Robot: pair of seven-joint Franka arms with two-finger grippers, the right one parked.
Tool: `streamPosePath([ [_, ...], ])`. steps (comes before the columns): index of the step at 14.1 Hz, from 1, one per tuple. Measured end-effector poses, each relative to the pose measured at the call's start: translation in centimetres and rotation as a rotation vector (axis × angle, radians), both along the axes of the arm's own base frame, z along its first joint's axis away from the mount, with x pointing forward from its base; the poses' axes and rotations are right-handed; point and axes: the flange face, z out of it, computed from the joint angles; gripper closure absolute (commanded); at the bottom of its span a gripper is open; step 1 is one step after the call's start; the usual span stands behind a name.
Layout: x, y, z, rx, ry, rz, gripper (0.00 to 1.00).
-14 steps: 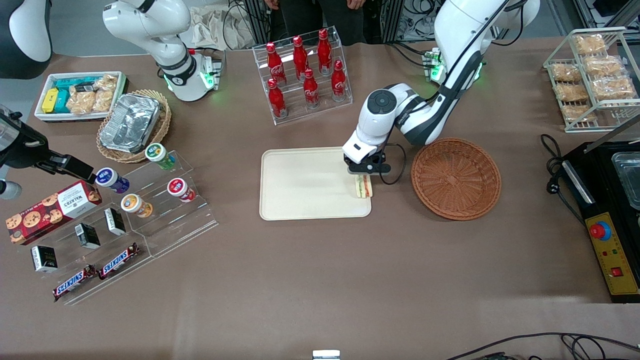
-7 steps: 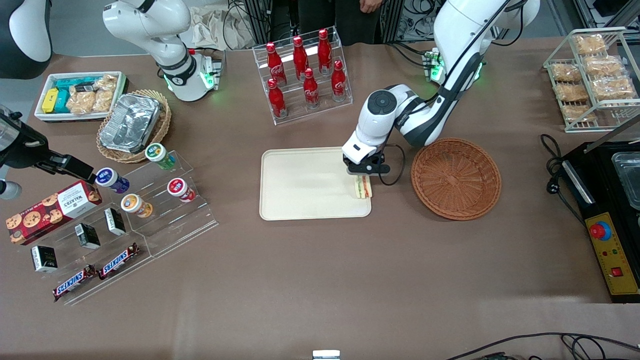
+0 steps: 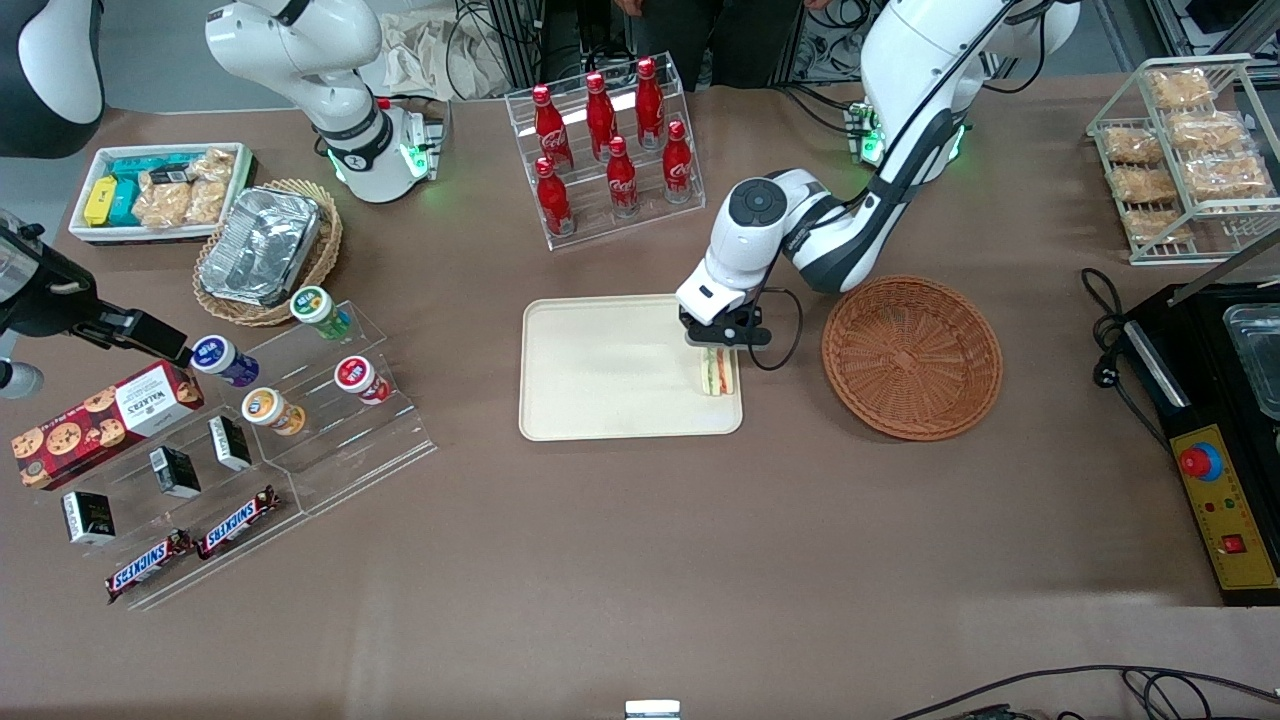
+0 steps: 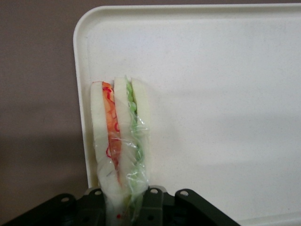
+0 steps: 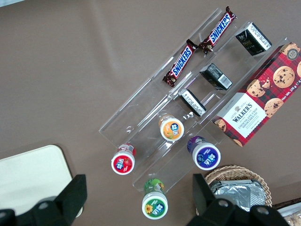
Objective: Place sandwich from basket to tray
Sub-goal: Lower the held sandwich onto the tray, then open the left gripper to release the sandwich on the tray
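Sandwich, pinched upright in the claw, sits at the tray edge nearest the empty wicker basket; wrist view reveals plastic wrap.

The gripper hangs over the tray edge nearest the basket, and its body covers the sandwich end it holds, so the fingertips are out of sight. From the wrist camera the sandwich runs out of frame among black gripper parts, and the tray is cut off.
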Motion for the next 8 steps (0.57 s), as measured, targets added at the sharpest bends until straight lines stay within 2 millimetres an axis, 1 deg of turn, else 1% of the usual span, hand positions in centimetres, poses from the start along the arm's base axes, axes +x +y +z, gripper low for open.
streamPosePath([
  [1, 0.0, 0.0, -0.1, -0.002, -0.001, -0.002, 0.65],
  [2, 0.1, -0.1, -0.1, -0.004, -0.003, -0.002, 0.02],
  [3, 0.1, -0.1, -0.1, -0.005, -0.003, -0.002, 0.0],
  [6, 0.5, -0.3, 0.1, -0.013, -0.01, -0.001, 0.0],
  [8, 1.1, -0.5, 0.8, -0.02, -0.025, 0.003, 0.0],
])
